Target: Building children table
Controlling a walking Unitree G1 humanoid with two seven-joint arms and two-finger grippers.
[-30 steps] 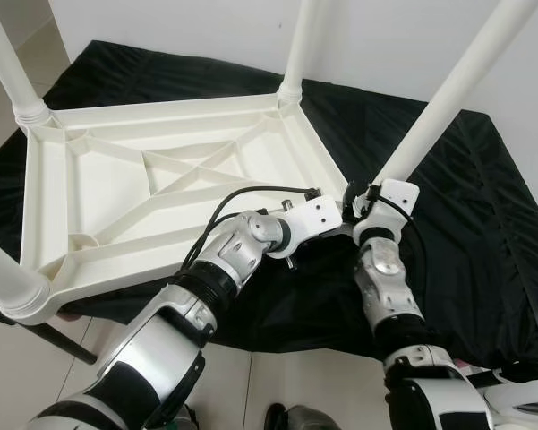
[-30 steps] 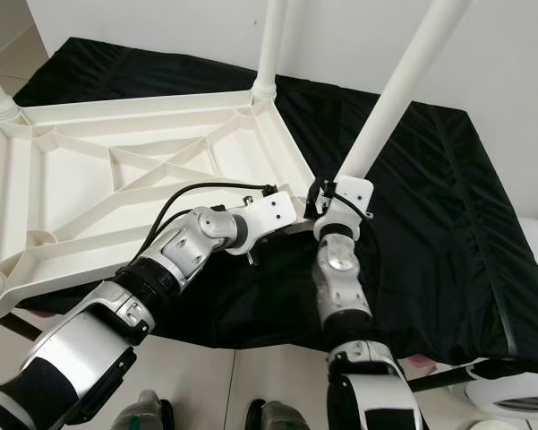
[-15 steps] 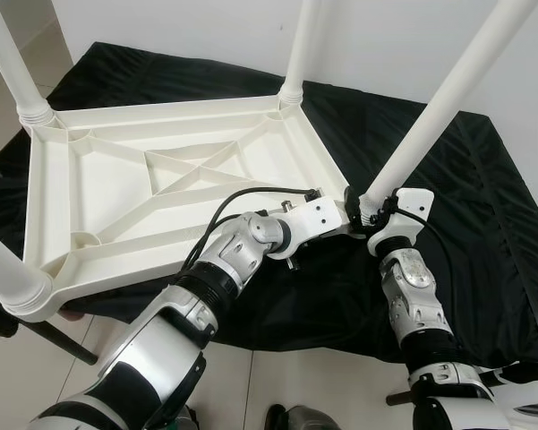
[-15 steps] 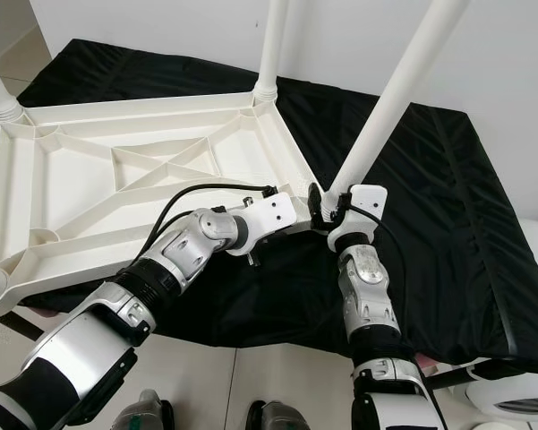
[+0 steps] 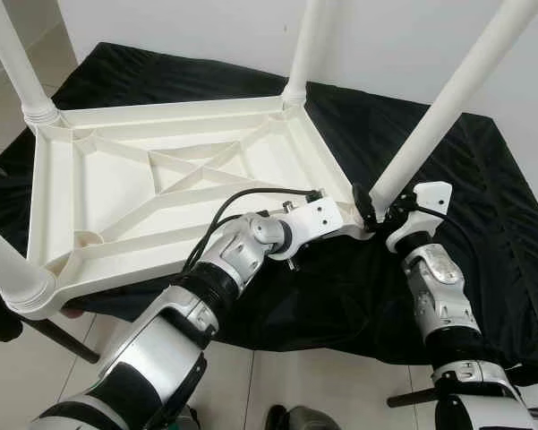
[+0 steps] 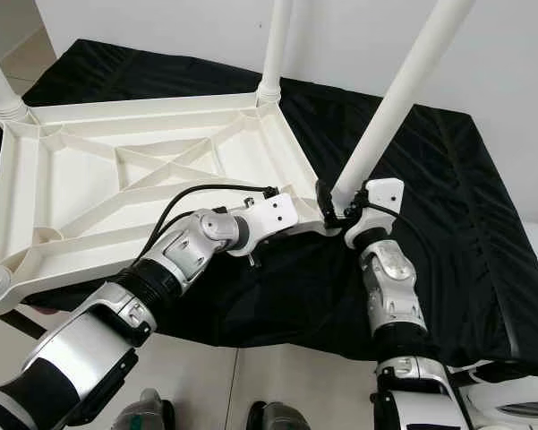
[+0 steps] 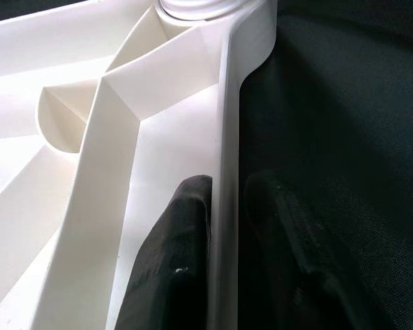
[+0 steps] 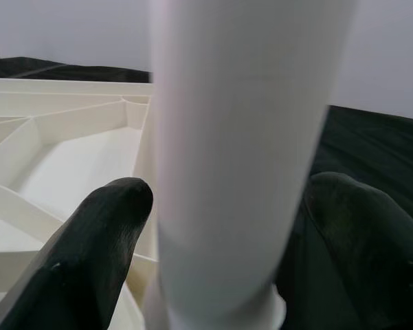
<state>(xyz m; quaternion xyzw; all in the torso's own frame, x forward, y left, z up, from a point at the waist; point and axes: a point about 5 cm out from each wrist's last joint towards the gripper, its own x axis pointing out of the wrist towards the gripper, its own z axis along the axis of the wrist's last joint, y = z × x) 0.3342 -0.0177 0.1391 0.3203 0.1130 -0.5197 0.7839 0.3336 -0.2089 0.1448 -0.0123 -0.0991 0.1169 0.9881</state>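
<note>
This looks like a plain room in a home. A white wall (image 5: 206,27) rises just behind a low surface draped in black cloth (image 5: 483,188), which holds an upturned white plastic table (image 5: 116,197). Pale floor tiles (image 5: 0,107) lie beside the cloth, possibly a corner used for assembly.

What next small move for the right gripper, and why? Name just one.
Probably keep twisting the near right leg into its corner socket: the right gripper straddles the leg's base, while the left gripper pinches the tabletop rim, bracing it.
</note>
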